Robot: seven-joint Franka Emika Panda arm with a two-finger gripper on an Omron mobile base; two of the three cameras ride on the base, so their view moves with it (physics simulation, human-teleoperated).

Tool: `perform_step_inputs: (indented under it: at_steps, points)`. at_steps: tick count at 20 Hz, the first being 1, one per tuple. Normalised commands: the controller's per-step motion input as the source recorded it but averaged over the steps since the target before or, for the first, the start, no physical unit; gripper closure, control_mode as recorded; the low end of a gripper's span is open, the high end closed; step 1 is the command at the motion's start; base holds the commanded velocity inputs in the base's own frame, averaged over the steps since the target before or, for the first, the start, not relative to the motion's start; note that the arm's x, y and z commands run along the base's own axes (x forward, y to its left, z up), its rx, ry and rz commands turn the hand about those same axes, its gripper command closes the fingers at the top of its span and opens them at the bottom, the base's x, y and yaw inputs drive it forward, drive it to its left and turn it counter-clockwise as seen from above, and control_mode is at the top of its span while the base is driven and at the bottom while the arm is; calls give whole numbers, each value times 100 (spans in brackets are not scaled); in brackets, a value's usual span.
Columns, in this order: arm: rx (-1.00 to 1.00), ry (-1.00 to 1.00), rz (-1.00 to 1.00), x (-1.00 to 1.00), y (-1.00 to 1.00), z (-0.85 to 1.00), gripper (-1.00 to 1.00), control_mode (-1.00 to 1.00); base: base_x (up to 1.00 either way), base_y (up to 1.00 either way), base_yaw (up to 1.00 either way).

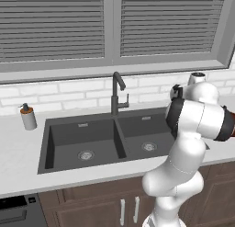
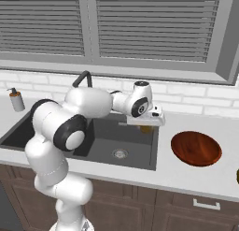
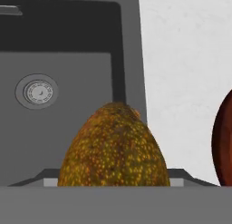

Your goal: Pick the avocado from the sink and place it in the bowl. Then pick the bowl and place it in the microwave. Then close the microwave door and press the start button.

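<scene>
- A white robot arm reaches across a dark grey double-basin sink [image 2: 100,143] set into a pale table [image 2: 186,176], below a window with closed blinds.
- The hand [image 2: 147,126] hangs above the sink's right basin, close to its right rim.
- The hand is grasping the avocado [image 3: 115,148], a mottled olive-brown fruit; in the hand view it rises large between the finger tips, and in the right base view a small yellowish part of it peeks out under the hand.
- Below the avocado lie the basin floor and a round steel drain [image 3: 36,91].
- The bowl [image 2: 196,148], shallow, glossy and reddish-brown, sits on the table just right of the sink, apart from the hand; its rim shows at the right edge of the hand view.
- A tall dark faucet [image 1: 117,95] stands behind the divider between the basins.
- A soap dispenser [image 1: 28,116] stands on the table left of the sink.
</scene>
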Motion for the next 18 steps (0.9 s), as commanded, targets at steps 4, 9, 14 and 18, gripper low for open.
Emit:
perform_step_inputs:
  at_steps: [4,9,14,18]
  points:
    - [-2,0,-3,-6,-80,-2,100,-100,0,0,0]
    - [0,-2,0,-1,-78,1,100,-100,0,0,0]
    - [0,-2,-7,-3,-55,5,100,-100,0,0,0]
    - [0,0,-12,-1,-51,0,100,-100,0,0,0]
